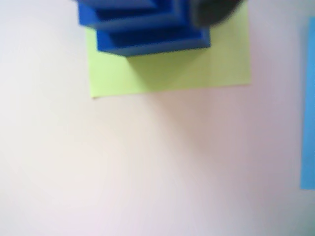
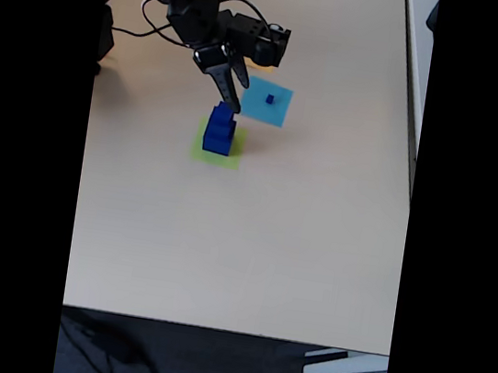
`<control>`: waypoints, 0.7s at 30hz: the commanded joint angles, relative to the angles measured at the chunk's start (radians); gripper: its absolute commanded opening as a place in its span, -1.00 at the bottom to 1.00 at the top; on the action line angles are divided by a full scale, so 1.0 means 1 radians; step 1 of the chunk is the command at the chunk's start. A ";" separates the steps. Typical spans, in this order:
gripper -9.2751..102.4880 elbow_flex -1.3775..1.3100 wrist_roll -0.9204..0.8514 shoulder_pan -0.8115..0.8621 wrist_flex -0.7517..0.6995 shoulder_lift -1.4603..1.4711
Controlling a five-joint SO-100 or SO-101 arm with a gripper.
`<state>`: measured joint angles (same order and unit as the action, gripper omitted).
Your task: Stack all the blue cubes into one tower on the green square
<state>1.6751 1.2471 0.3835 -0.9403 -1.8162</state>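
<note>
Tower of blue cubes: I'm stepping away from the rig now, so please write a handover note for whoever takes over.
Hand: hangs just above the tower's top, tips pointing down. It is part open, and nothing is seen held in it.
Tower: a stepped stack of blue cubes standing on the green square, towards one edge of it.
Small blue cube: sits apart on the light-blue patch.
Done: the larger cubes are stacked on green.
Left: probably fetch the small cube and set it on top.
</note>
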 commanded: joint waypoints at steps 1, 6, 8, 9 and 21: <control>-0.35 -0.048 0.044 -0.063 0.028 -0.101; -0.34 -0.031 0.173 -0.153 0.028 -0.101; -0.33 -0.023 0.239 -0.192 0.028 -0.092; -0.33 -0.020 0.268 -0.210 0.028 -0.083; -0.33 0.023 0.374 -0.313 0.265 0.112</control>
<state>1.6904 1.6107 0.0920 -0.7563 -1.7119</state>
